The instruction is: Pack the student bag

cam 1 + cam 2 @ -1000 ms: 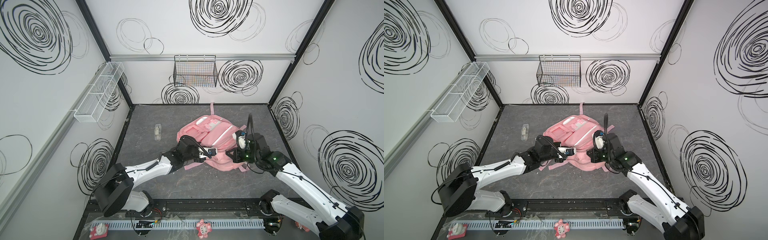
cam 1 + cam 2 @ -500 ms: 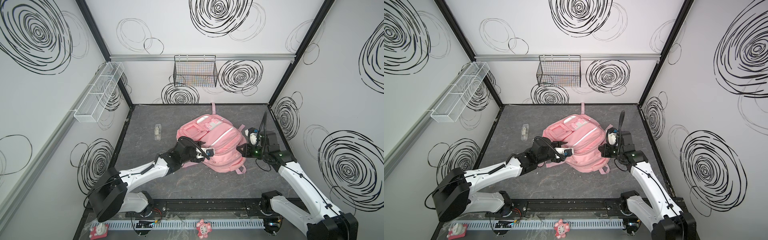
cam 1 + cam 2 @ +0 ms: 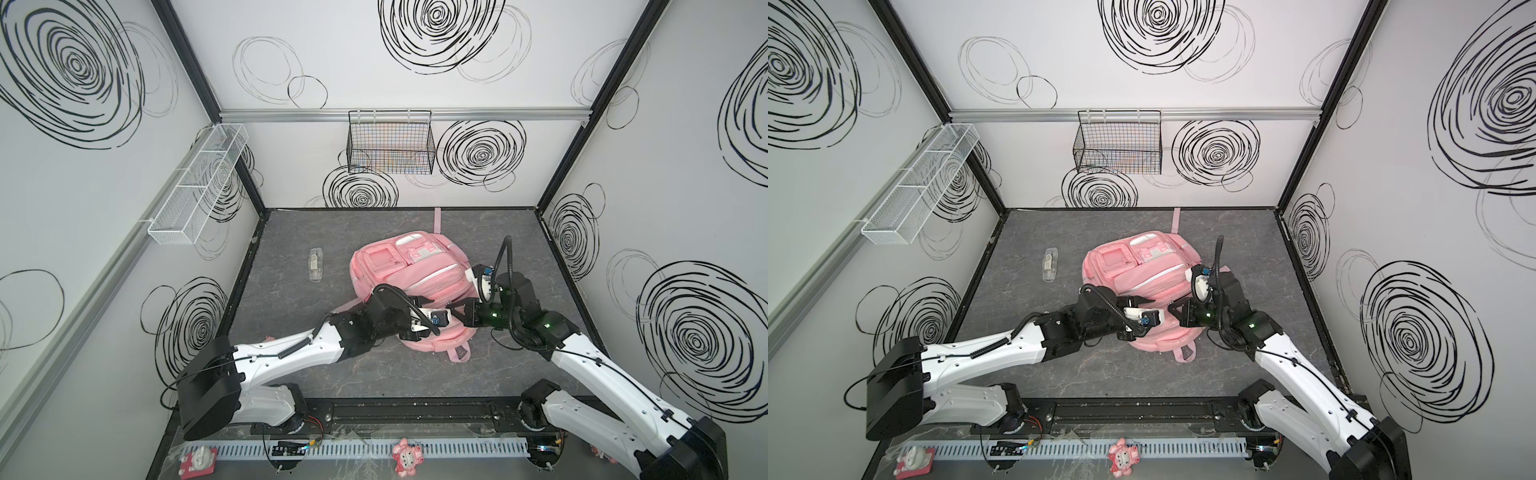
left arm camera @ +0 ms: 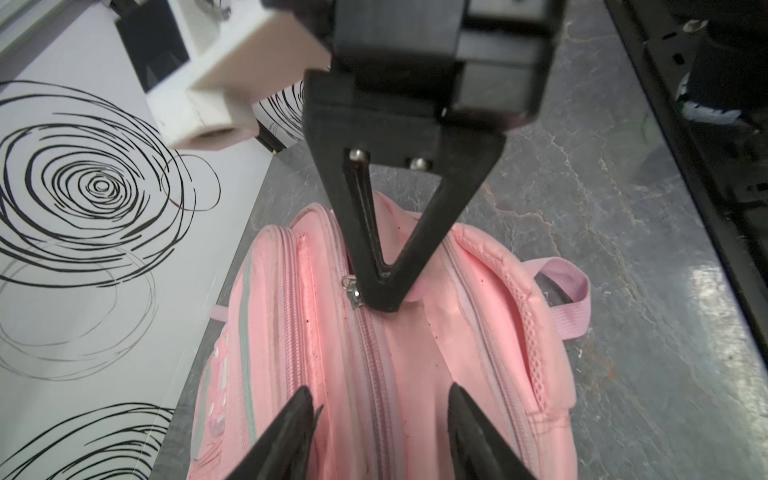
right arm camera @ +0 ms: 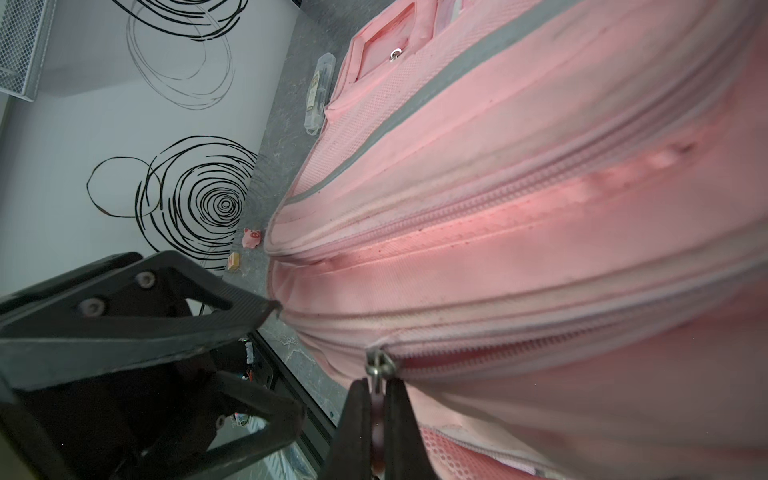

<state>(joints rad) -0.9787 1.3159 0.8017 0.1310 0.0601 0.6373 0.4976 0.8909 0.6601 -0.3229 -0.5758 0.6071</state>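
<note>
— Dark marbled surface [image 3: 374,374], walled on three sides, with a black rail [image 3: 395,415] along the near edge. Where is there room?

— A bare strip runs between the rail and the bag [image 3: 407,270]. More bare ground lies behind the bag, where one pink strap [image 3: 437,220] reaches the back wall. The bag lies flat about mid-surface, pockets up. A clear case [image 3: 316,264] lies near it on the left-arm side, not touching. On the other side the right arm fills the gap to the wall.

— And overhead?

— A wire basket [image 3: 390,147] hangs on the back wall and a white mesh shelf [image 3: 199,183] on the left wall, both well above the arms.

— Left pincer?

— The left pincer [image 4: 380,397] has its jaws apart and holds nothing. Its tips stand either side of the zip line toward the bag's near end. Whether they touch the cloth I cannot tell.

— Right one?

— The right pincer [image 5: 379,399] is pressed together, clamped on the zip pull [image 5: 377,363], and points toward the left one.

— What is hidden?

— In both top views the arms cover the bag just behind its near end, so the pull shows only from the wrists. The right wrist view also catches a small pink pig [image 5: 251,237] and a yellow block [image 5: 234,262] on the surface by the bag's edge. The case's contents are too blurred to read.
</note>
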